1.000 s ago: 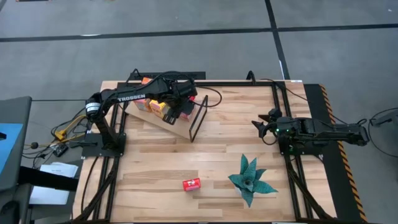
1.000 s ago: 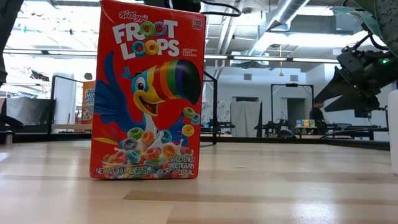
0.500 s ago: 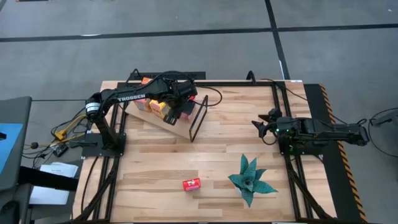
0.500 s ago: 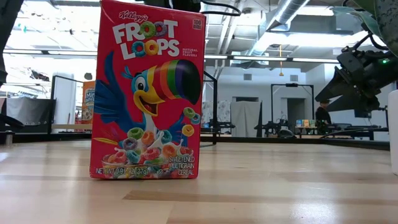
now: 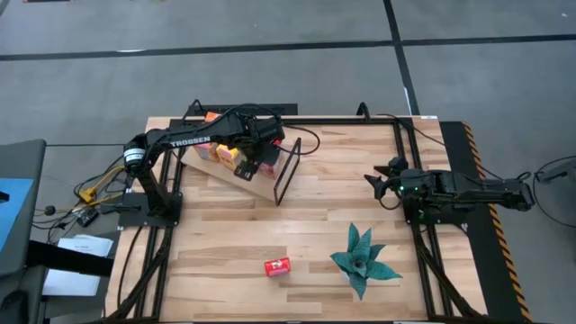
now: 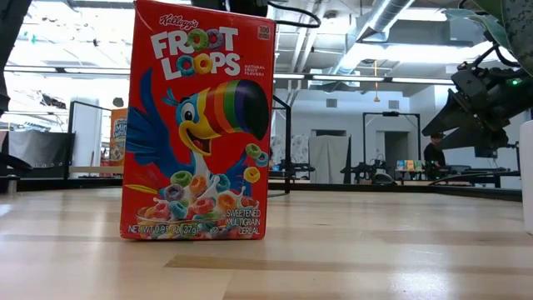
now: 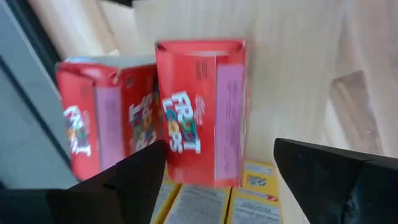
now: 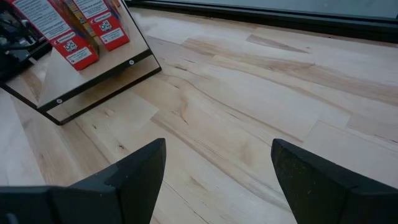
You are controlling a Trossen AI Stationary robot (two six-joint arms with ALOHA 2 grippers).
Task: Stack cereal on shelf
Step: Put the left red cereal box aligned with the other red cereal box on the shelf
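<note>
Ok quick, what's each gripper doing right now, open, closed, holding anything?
Left gripper: jaws open either side of a red cereal box at the shelf, not gripping it.
Right gripper: open, empty.

The left arm reaches out toward the far side, its left gripper [image 7: 214, 180] with jaws spread apart. The right arm waits folded at the side, right gripper [image 5: 376, 184] with jaws wide.
</note>
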